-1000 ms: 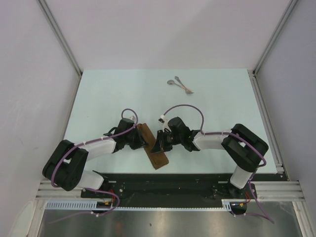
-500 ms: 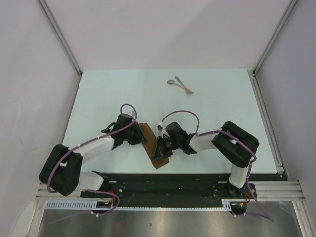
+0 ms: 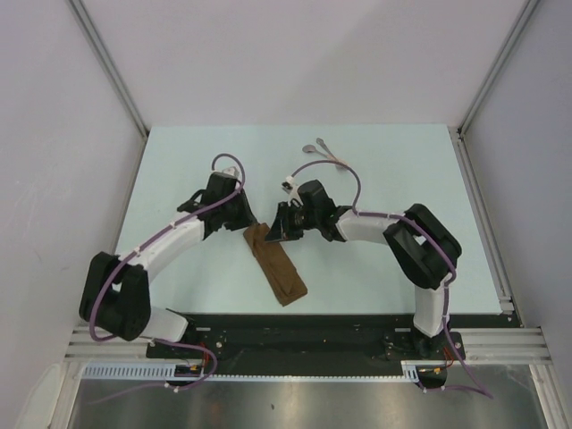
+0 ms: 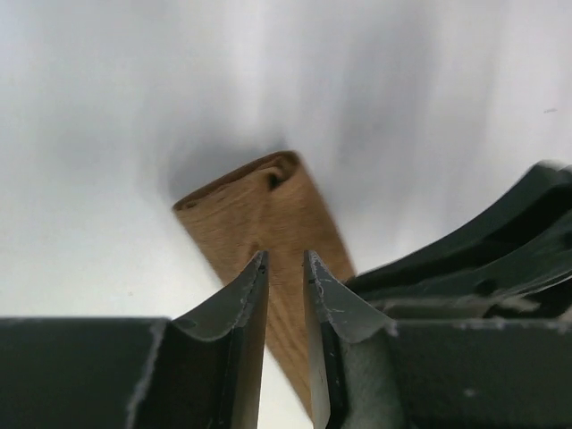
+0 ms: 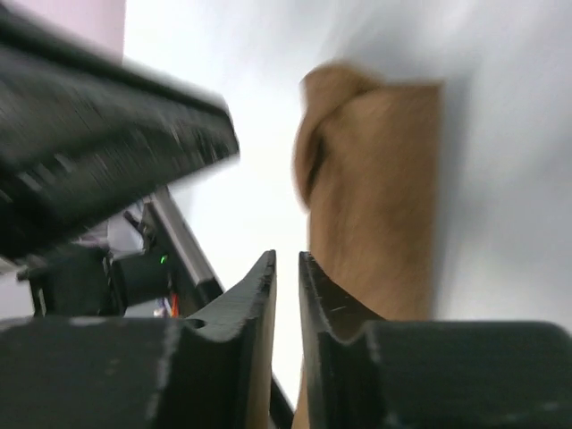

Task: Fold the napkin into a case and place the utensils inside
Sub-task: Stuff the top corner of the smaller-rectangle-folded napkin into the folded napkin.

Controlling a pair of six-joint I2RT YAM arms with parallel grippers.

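Left gripper (image 4: 284, 259) and right gripper (image 5: 286, 257), slightly parted, drew off the case (image 3: 277, 266); utensils (image 3: 326, 152) outside.

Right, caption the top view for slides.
Left gripper and right gripper flank a folded brown cloth case; silvery utensils lie beyond.

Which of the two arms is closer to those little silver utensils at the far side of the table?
Right. The right gripper sits on the near side of the utensils, slightly left; the left gripper is farther left.
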